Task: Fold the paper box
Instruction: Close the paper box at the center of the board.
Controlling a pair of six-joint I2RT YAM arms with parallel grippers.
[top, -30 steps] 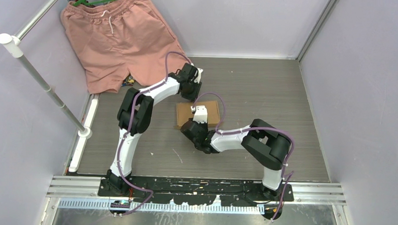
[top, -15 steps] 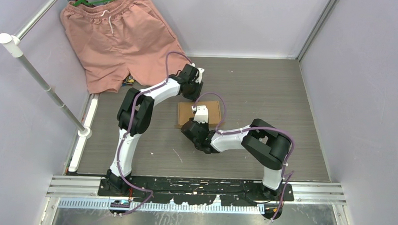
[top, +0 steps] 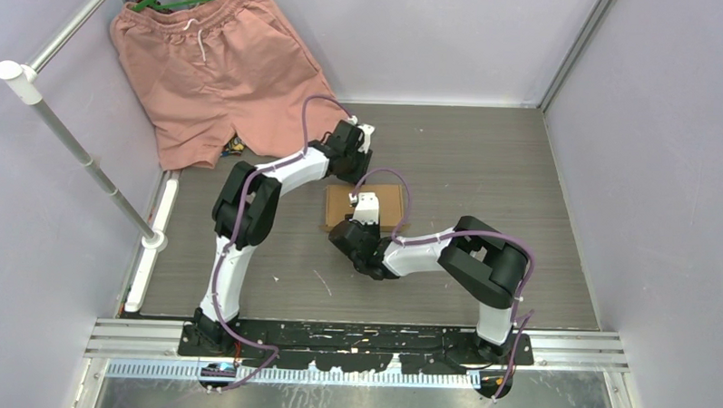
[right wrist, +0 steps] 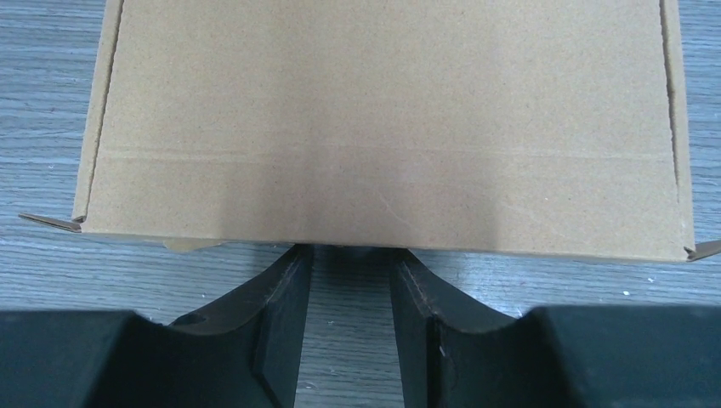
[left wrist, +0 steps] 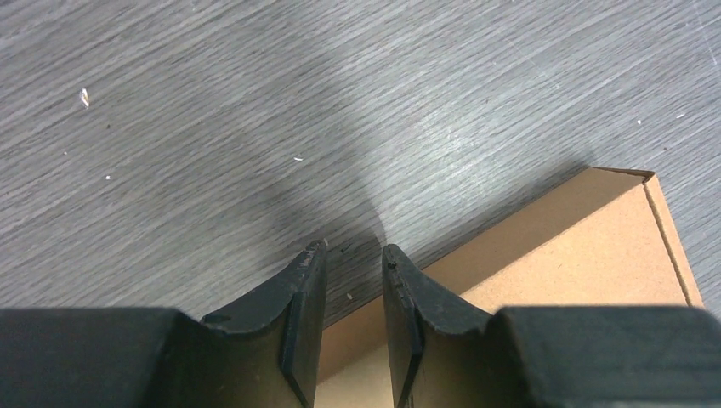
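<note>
Right wrist: your right claw (right wrist: 352, 252) narrowly parted, empty, tips at the cardboard box (right wrist: 383, 127) near edge. Your left claw (left wrist: 354, 248), narrow and empty too, hangs over worktop (left wrist: 170, 127) beside it.

I'm seeing the paper box (top: 391, 203) lying mid-worktop (top: 486, 163), my left hand (left wrist: 353, 255) sitting behind its far-left corner, my right hand (right wrist: 351, 252) sitting before its near edge.

The box (top: 390, 205) sits closed and flat near the middle of the counter (top: 486, 172), plain brown cardboard, lid facing up, long side running left to right. A faint crease crosses the lid close to its near edge (right wrist: 383, 127), and small flap tips poke out at both near corners.
</note>
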